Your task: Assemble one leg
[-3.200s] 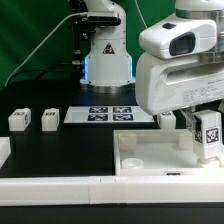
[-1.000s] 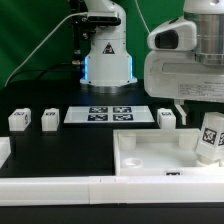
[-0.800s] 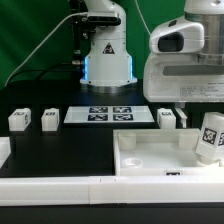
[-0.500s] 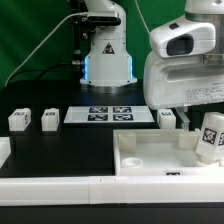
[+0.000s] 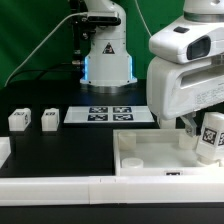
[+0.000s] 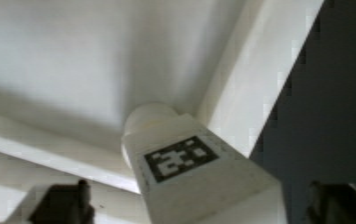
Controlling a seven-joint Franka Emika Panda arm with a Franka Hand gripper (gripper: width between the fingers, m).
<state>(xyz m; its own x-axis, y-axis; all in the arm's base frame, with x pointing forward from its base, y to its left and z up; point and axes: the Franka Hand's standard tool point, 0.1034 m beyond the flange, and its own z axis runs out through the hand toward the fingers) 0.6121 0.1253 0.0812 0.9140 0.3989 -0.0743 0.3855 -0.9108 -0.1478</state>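
Leaning inside a corner of the white tray (image 5: 160, 150), the leg (image 5: 208, 140) sits at the exterior view's right end of the table (image 5: 60, 150), its black-and-white square tag facing the camera at a slant. The arm (image 5: 185, 70) hangs over it, its bulky white casing just above the leg's top edge in the exterior view.

From the wrist view, the leg (image 6: 189, 160) rises out of the angle where two tray (image 6: 86, 60) walls meet, tag uppermost. The gripper (image 6: 196, 205) straddles it with the fingers (image 6: 59, 203) spread wide, one dark tip on each side. A clear gap shows between each tip and the leg, so nothing is clamped.

Behind the tray, the marker board (image 5: 110, 114) lies flat in front of the arm's base. A fourth leg (image 5: 167, 118) stands just beside the board's end on the exterior view's right, partly hidden by the arm. Two more stand side by side well apart from the tray, toward the exterior view's left: the outer leg (image 5: 19, 119) and the inner leg (image 5: 50, 119). A white part (image 5: 3, 150) is cut off by that same edge of the view, too little of it showing to name.
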